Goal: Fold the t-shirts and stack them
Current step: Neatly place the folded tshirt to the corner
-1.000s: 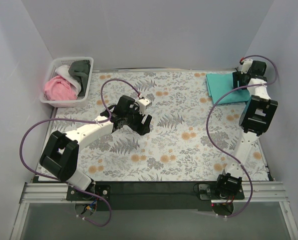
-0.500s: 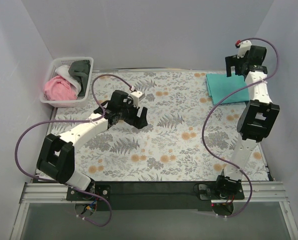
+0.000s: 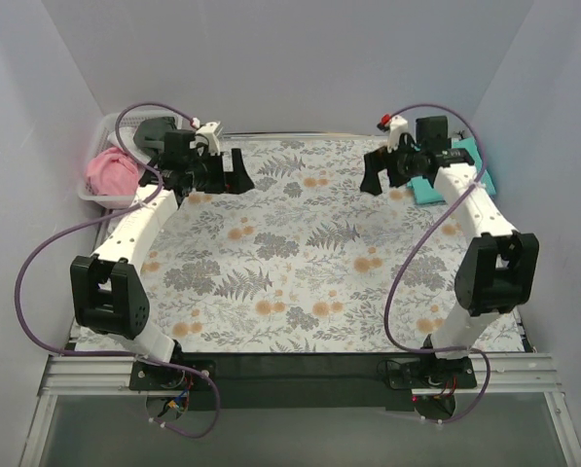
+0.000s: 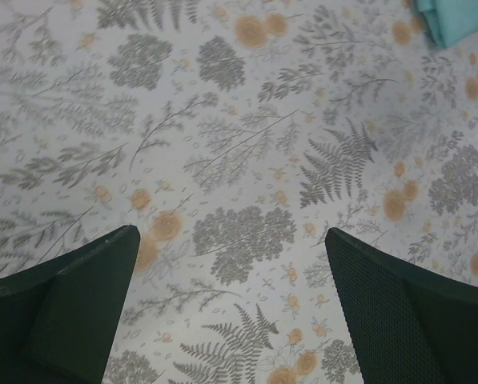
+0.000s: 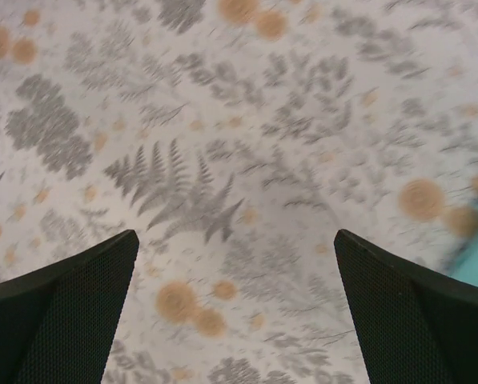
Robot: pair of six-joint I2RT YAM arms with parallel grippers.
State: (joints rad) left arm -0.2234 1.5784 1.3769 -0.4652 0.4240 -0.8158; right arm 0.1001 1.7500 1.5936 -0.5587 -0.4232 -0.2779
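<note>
With left gripper (image 3: 237, 175) and right gripper (image 3: 371, 179) spread empty and the folded mint-turquoise fabric t-shirt (image 3: 427, 191) far right, we risk dragging the dark grey tee (image 3: 154, 129) along when pulling the seemingly tangled pink tee (image 3: 110, 173) from the white plastic basket (image 3: 93, 195).

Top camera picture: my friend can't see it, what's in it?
Two robot arms reach over a floral cloth, the left gripper and right gripper both open and empty. A folded turquoise t-shirt lies far right, partly behind the right arm; a white basket far left holds a pink t-shirt.
</note>
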